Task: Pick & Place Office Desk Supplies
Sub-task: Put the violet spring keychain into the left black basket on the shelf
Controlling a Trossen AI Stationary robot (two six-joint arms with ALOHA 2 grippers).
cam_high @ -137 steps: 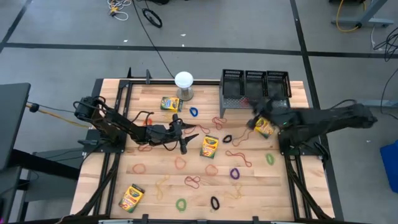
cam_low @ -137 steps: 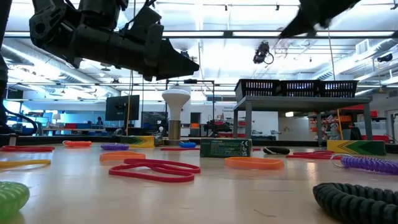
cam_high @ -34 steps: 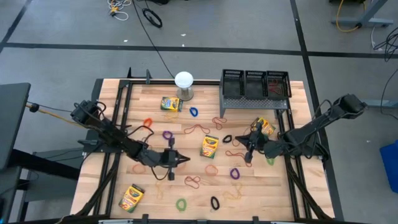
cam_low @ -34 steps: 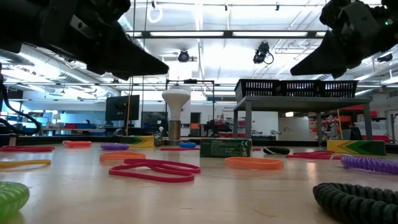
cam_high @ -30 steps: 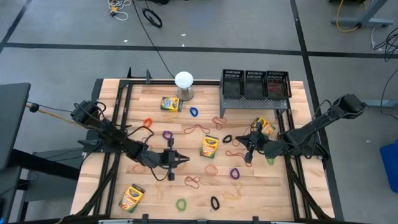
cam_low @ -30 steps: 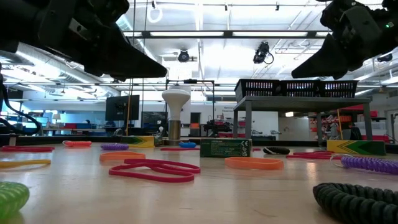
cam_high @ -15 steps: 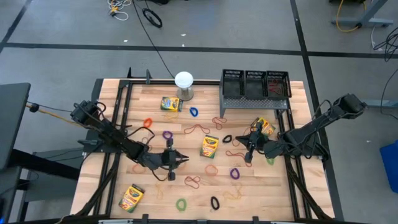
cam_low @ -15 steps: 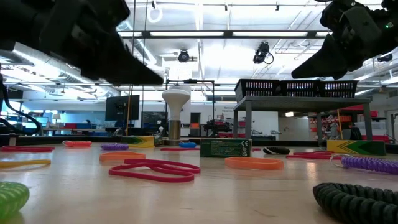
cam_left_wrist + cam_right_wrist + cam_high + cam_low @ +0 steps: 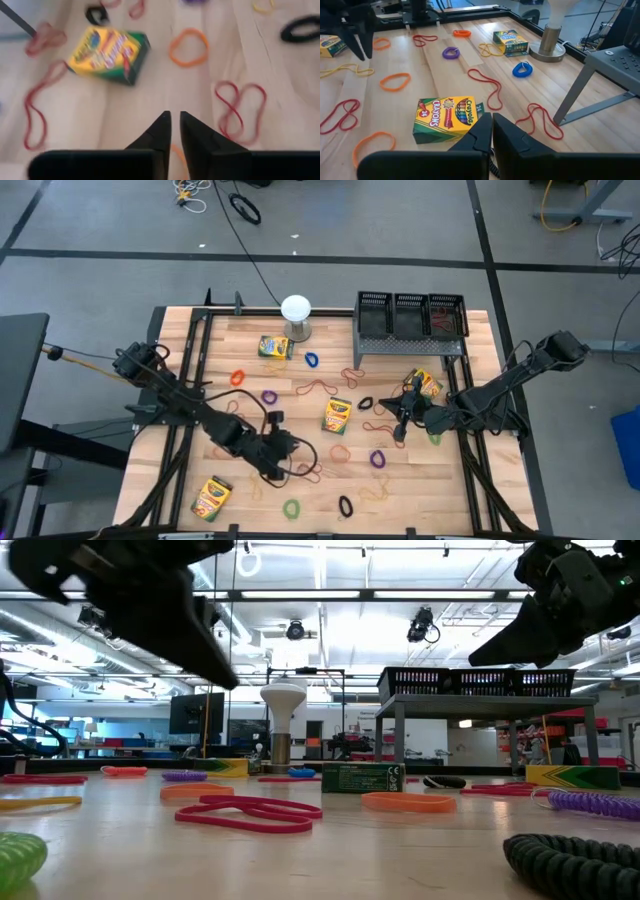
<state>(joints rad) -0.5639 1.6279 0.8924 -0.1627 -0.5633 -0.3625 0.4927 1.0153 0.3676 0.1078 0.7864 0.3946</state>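
Yellow-and-green crayon boxes lie flat on the wooden table: one mid-table [image 9: 336,416], one at the back [image 9: 274,346], one by the riser [image 9: 425,383], one near the front left [image 9: 211,498]. Coloured rubber bands lie scattered, among them an orange loop [image 9: 340,450] and a red one [image 9: 310,472]. Three black mesh bins [image 9: 410,315] stand on the grey riser. My left gripper [image 9: 298,448] hovers above the table, fingers a narrow gap apart [image 9: 175,117] and empty, pointing at the orange loop in front of the mid-table box [image 9: 107,47]. My right gripper [image 9: 400,422] hangs shut and empty [image 9: 491,122] to that box's right.
A white globe on a short stand [image 9: 296,310] sits at the back, left of the grey riser [image 9: 405,345]. A black coiled band [image 9: 346,506] and a green one [image 9: 291,507] lie near the front edge. Metal frame rails run along the table's left and right sides.
My left gripper has swung toward the table's near edge and a little to the left, sinking and tipping more steeply downward. A red band is now in the right bin; the other bands and the boxes lie where they were. My right arm has moved down and toward the near edge.
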